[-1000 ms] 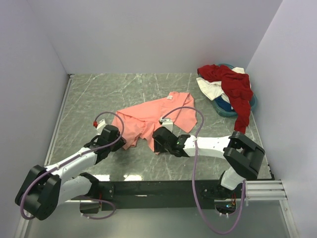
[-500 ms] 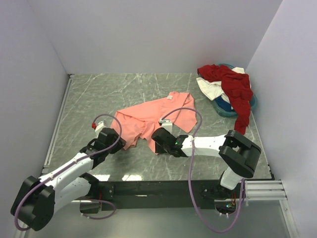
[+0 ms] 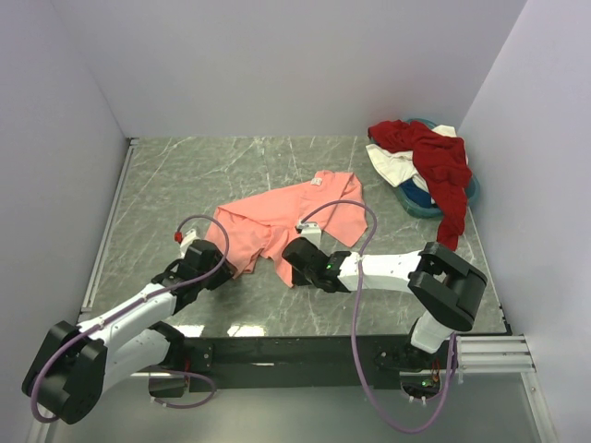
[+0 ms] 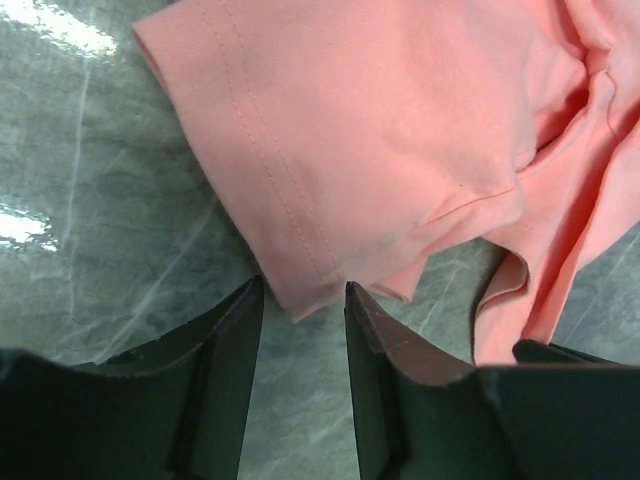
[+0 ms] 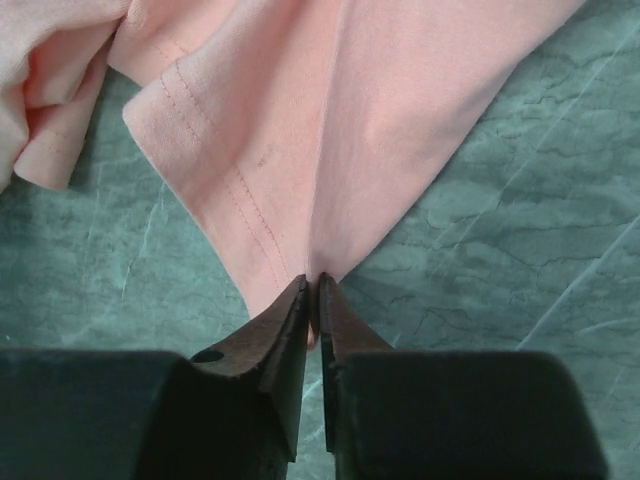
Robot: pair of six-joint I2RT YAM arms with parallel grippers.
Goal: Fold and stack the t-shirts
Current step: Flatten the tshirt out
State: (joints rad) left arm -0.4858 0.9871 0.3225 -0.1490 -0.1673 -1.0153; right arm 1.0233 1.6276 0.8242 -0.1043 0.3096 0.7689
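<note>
Salmon-pink t-shirt (image 3: 286,221) pinched in right claw (image 5: 312,288); left claw (image 4: 302,292) parted around its edge.

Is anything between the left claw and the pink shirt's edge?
Nothing visible. The left claw is open, and a hemmed corner of the salmon-pink shirt sits right at its gap, with only the table beneath.

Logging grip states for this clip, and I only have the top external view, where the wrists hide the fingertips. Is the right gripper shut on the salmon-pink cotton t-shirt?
Observer: Yes. In the right wrist view, the right gripper has its jaws pressed together on a stitched hem corner of the salmon-pink cotton t-shirt.
Operator: And the left one?
Observer: The left gripper is open. A sleeve hem corner sits between its jaws, not clamped.
</note>
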